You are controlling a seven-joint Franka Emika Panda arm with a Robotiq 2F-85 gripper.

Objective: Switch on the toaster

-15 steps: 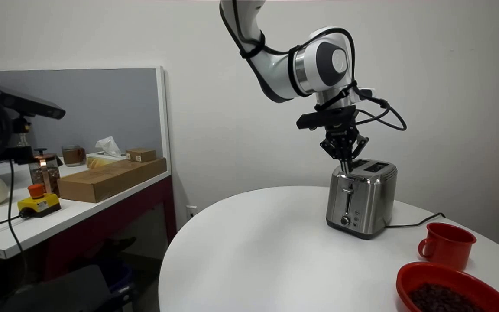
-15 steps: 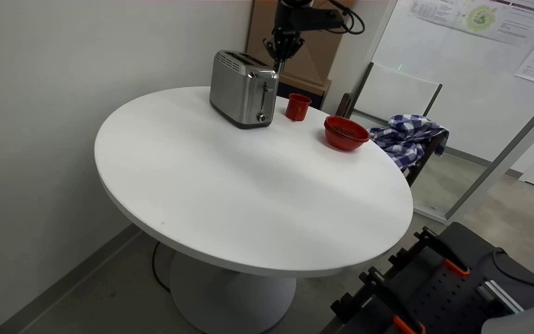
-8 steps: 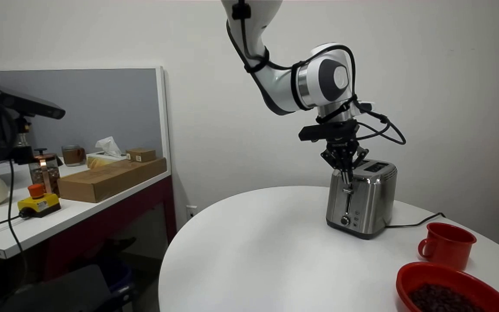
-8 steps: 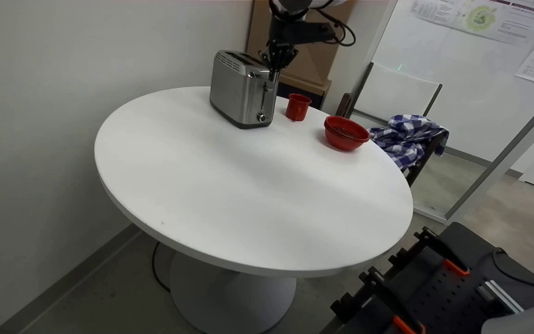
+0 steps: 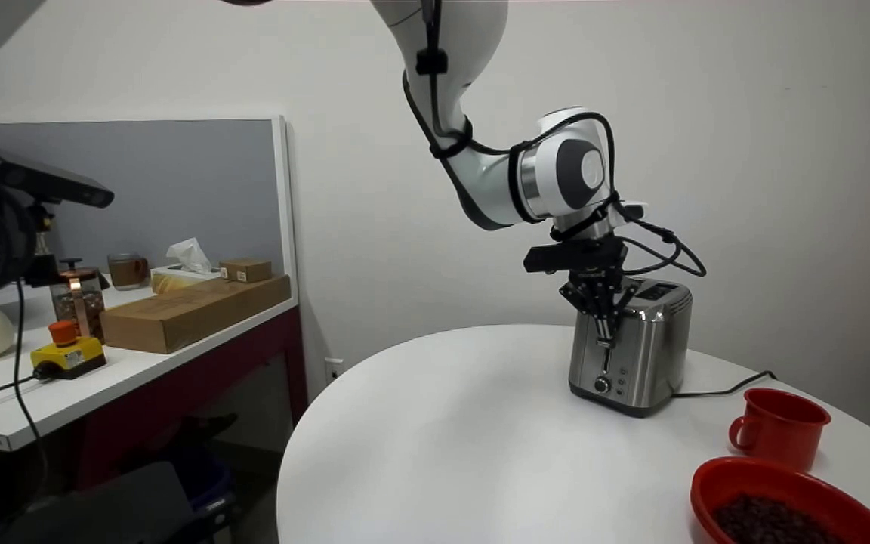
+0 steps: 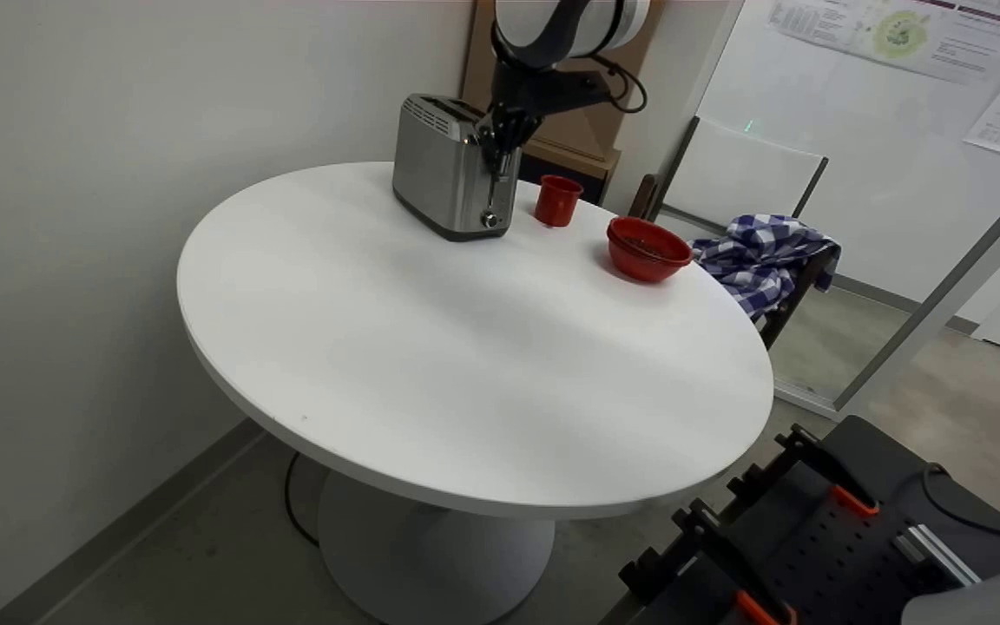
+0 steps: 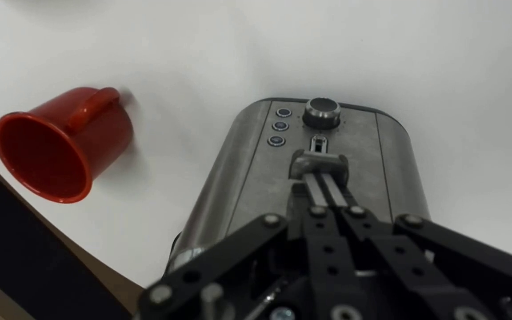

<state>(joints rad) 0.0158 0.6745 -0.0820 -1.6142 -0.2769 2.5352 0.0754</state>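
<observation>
The silver two-slot toaster (image 5: 650, 359) stands upright on the white round table and shows in both exterior views (image 6: 437, 169). In the wrist view its front panel (image 7: 365, 151) has a dial (image 7: 322, 114), several small buttons and a lever (image 7: 318, 162) in a vertical slot. My gripper (image 7: 320, 177) is shut, its two fingers side by side with a thin gap and nothing between them. It points down in front of the panel (image 5: 606, 337), and its fingertips meet the lever's upper side. The lever sits in the upper part of its slot, with slot showing below it.
A red mug (image 7: 100, 133) stands beside the toaster. A red bowl (image 5: 782, 483) with dark contents is near the table's edge. The toaster's black cord (image 5: 729, 390) runs along the table (image 6: 465, 373). A wall is behind the toaster.
My gripper has moved down from above the toaster's top edge along its front panel to the lever. In the last half second the lever has slid down a little. The gripper has stayed shut.
</observation>
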